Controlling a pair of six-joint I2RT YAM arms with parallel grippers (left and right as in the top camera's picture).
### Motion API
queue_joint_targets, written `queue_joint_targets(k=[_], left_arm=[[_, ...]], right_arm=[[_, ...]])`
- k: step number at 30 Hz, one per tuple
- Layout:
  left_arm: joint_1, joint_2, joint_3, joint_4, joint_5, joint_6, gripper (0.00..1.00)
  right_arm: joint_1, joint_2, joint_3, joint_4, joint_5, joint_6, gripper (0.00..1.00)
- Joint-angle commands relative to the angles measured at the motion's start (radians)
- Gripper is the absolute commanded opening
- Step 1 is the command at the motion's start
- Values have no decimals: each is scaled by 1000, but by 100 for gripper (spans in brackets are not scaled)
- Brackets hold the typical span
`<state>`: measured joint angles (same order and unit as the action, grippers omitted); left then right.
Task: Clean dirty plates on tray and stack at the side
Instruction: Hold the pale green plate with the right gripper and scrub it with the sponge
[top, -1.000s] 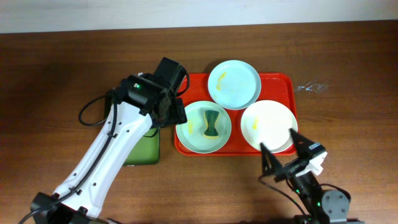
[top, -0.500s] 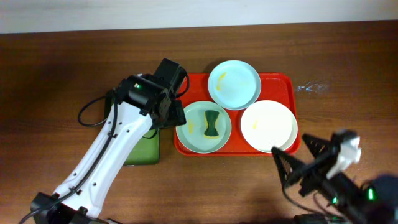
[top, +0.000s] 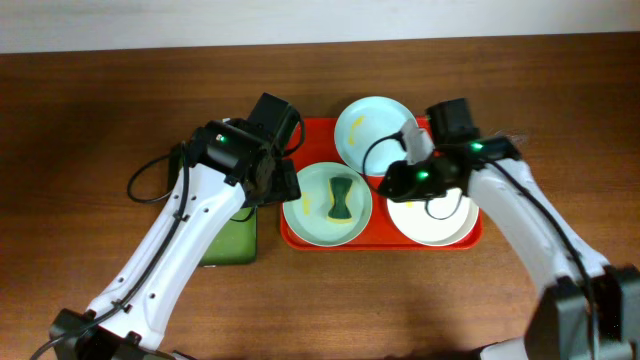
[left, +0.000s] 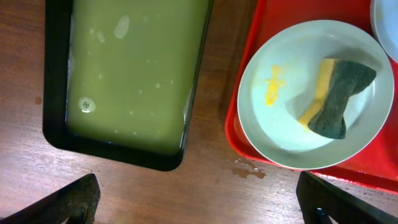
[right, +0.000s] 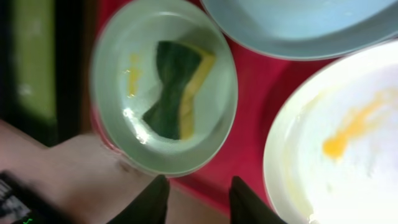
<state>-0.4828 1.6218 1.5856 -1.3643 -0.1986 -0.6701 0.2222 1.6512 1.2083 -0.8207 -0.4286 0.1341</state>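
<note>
I see tray (top: 380, 236) as glossy red plastic, plates (top: 310, 215) smooth & shiny, sponge (top: 341, 200) rough-faced, table (top: 100, 100) matt wood grain.

Overhead: bright, even light, soft shadows. Left wrist view sharp, small glints in the green tray (left: 55, 93). Right wrist view blurred throughout, glint on the mint plate (right: 112, 124).

No writing, brand, number or sign can be read in any view; the plates (top: 376, 135), red tray (top: 318, 140) and green tray (top: 228, 245) carry none.
</note>
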Motion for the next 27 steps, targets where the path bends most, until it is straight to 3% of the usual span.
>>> queue_joint_targets(k=[1, 5, 12, 15, 18, 23, 25, 27], left_arm=[[3, 6, 1, 2, 3, 11, 99], [3, 6, 1, 10, 4, 11, 99], [3, 6, 1, 32, 27, 11, 99], [3, 6, 1, 32, 58, 11, 99], [3, 7, 1, 74, 108, 12, 99], [2, 58, 0, 117, 182, 89, 99], [2, 97, 0, 140, 251, 134, 100], [1, 137, 0, 169, 292, 153, 79]], right_arm=[[24, 116, 8, 59, 106, 61, 35], [41, 216, 8, 167, 44, 26, 35], [53, 286, 5, 194, 74, 0, 34], [53, 295, 2, 195, 74, 1, 28], [53, 299, 2, 189, 74, 1, 5], [53, 302, -2, 193, 74, 1, 4], [53, 302, -11, 201, 74, 1, 8], [53, 302, -15, 200, 74, 1, 8]])
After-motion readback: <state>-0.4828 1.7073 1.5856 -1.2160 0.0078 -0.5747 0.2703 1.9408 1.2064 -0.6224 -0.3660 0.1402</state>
